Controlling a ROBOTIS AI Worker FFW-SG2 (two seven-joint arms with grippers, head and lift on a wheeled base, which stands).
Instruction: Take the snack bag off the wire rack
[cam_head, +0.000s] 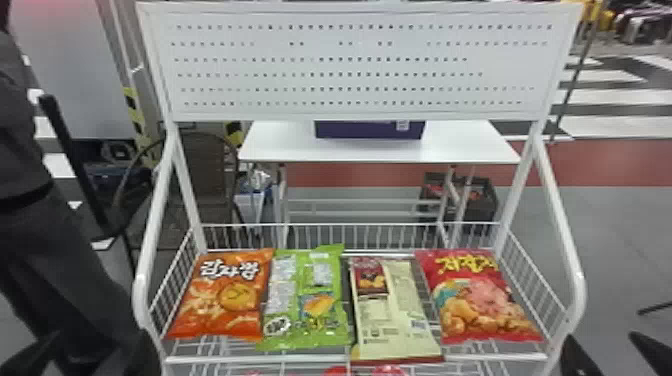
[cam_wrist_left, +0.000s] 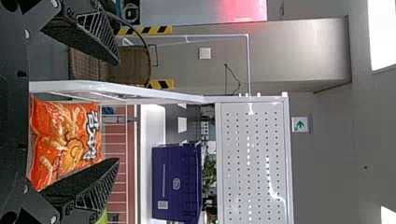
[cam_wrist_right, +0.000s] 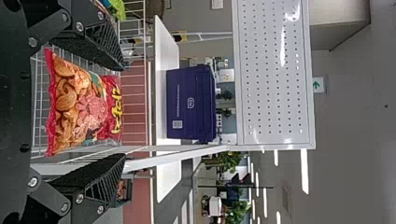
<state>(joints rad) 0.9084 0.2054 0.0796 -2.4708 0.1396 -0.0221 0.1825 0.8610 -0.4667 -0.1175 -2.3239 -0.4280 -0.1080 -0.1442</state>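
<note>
- Left hand, just outside the rack's front left corner in the head view, spread wide with nothing between its fingers.
- Right hand, just outside the rack's front right corner, likewise spread wide and holding nothing.
- Wire rack, white, carrying four snack bags side by side on its upper basket; which of them is the task's snack bag I cannot tell, but all four rest on the rack.
- Orange bag, at the rack's left end; the left wrist view shows it beyond the left hand's parted fingers.
- Green bag, left of the rack's middle, its edge meeting the orange one.
- Cream bag, right of the rack's middle, its lower end at the front rail.
- Red bag, at the rack's right end; the right wrist view has it beyond the right hand's parted fingers.
- Perforated board, above the rack's back.
- Table, behind the rack, bearing a purple box.
- Chair, behind the rack's left side.
</note>
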